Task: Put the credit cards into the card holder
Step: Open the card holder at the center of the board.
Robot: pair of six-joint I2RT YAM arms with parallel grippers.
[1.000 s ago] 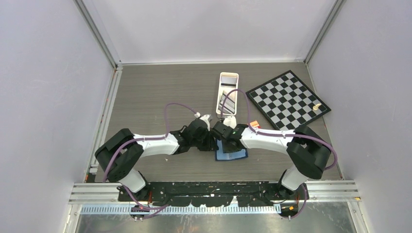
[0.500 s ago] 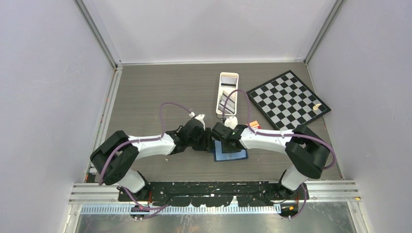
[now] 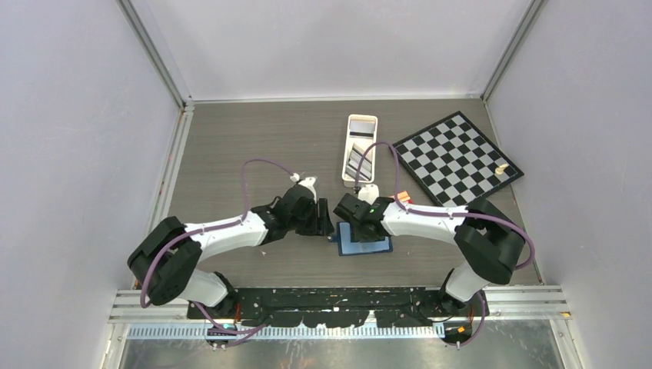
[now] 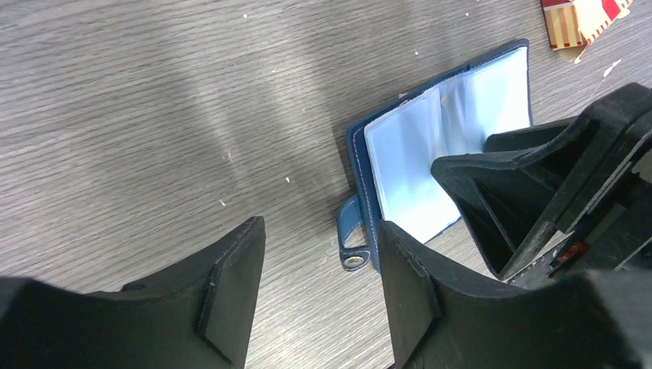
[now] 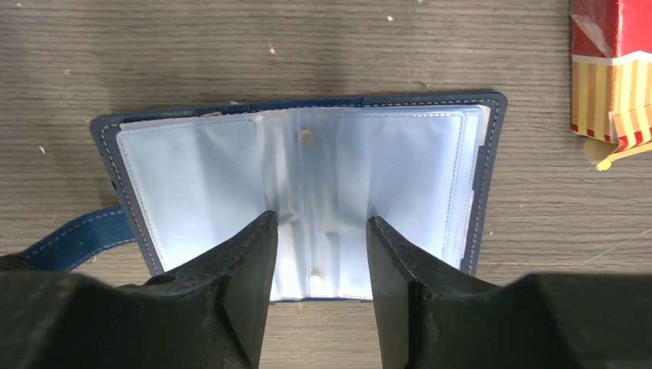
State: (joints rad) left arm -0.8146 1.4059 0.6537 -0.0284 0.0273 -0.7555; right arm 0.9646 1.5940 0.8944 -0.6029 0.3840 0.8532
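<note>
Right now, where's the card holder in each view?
Top external: card holder just below centre, on the table.
Left wrist: card holder upper right, lying open.
Right wrist: card holder centre, open flat.
Shared landmark: red-and-yellow striped pack, close beside it in every view.

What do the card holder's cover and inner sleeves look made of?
The card holder cover looks like navy leather or faux leather, matte, with pale stitching along its edge; which, I cannot tell. The sleeves look like soft translucent plastic, glossy, with glare and wrinkles near the fold.
</note>
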